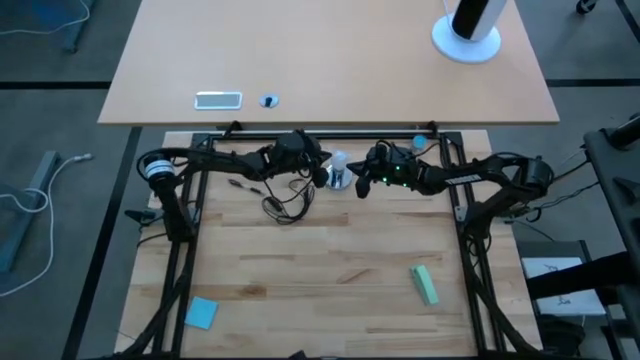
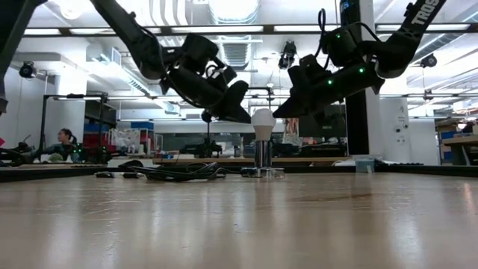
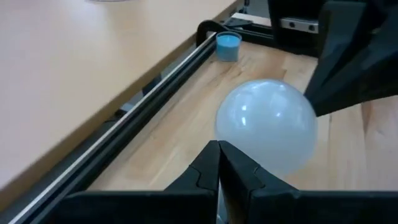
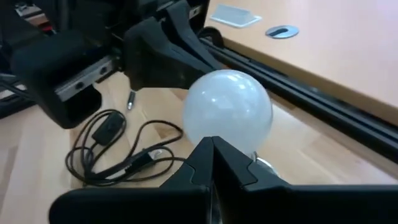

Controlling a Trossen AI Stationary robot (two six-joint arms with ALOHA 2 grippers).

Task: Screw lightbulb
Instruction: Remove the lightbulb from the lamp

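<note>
Keep both closed, empty grippers, left [image 1: 322,174] and right [image 1: 362,183], flanking the frosted-white pear-shaped lightbulb [image 2: 262,122] upright in its silver socket [image 2: 262,155]; turn gently.

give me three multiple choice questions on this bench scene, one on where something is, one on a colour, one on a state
1. Where does the lightbulb sit?
A. upright on the metal socket, between the two grippers
B. lying by the blue pad
C. on the far tan table

2. What colour is the small round cap near the rail?
A. red
B. blue
C. yellow

3. How are the left gripper and the right gripper set?
A. both wide open
B. only the left open
C. both shut

Answers:
1 A, the low view shows the bulb standing atop the socket with an arm on each side.
2 B, the left wrist view shows it blue.
3 C, each wrist view shows its fingertips pressed together beside the bulb.
</note>
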